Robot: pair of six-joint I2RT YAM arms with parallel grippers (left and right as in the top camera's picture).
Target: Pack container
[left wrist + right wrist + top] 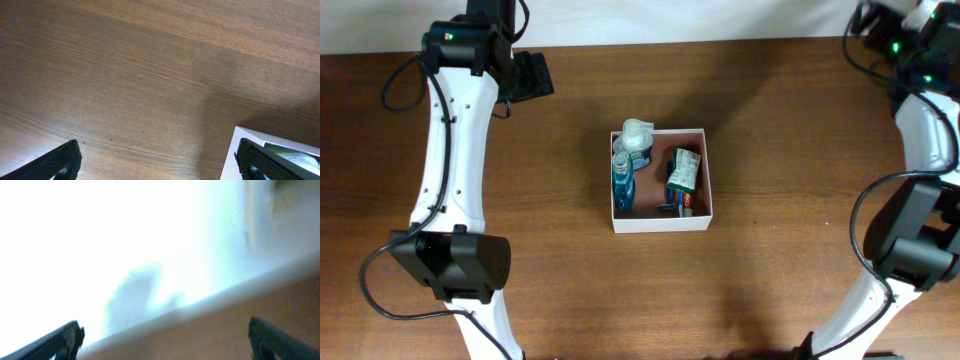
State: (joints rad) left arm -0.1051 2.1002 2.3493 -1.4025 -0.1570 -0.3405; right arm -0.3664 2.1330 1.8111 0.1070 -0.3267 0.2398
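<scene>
The container (660, 218) is a shallow square box with white outer walls and a pinkish-brown inside, at the table's middle. In it lie a teal mouthwash bottle (623, 186), a clear bottle with a white cap (638, 140), a green packet (685, 170) and a small blue and red item (680, 204). My left gripper (531, 76) is open and empty at the back left, well apart from the box. In the left wrist view (160, 167) a white corner of the container (230, 161) shows by its right finger. My right gripper (165, 342) is open and empty, facing a blurred table edge.
The brown wooden table (520, 240) surrounds the box. The right arm's wrist (898, 42) is at the back right corner, by the white wall behind the table. Both arm bases stand at the front left and front right.
</scene>
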